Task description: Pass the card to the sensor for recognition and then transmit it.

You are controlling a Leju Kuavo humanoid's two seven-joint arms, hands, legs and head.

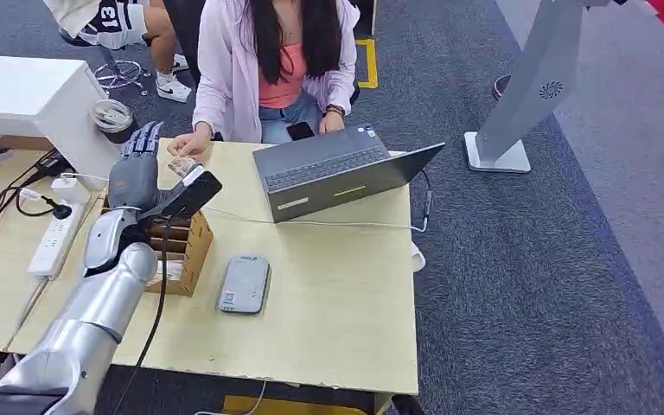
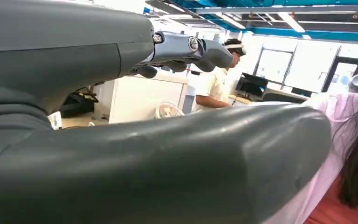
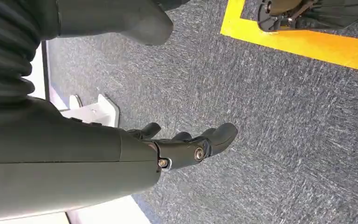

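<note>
My left hand (image 1: 136,173), fingers spread and holding nothing, reaches over the desk (image 1: 337,303) far edge, where a person's hand (image 1: 188,143) holds the card (image 1: 180,166). My right hand (image 3: 186,147) hangs with fingers apart above carpet.

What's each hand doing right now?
Left hand: fingers spread, at the card the person's hand also touches; grip cannot be told.
Right hand: open, holding nothing.

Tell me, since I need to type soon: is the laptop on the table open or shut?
Open. The laptop lies on the table with its lid standing up and its keyboard bare, facing the seated person.
</note>
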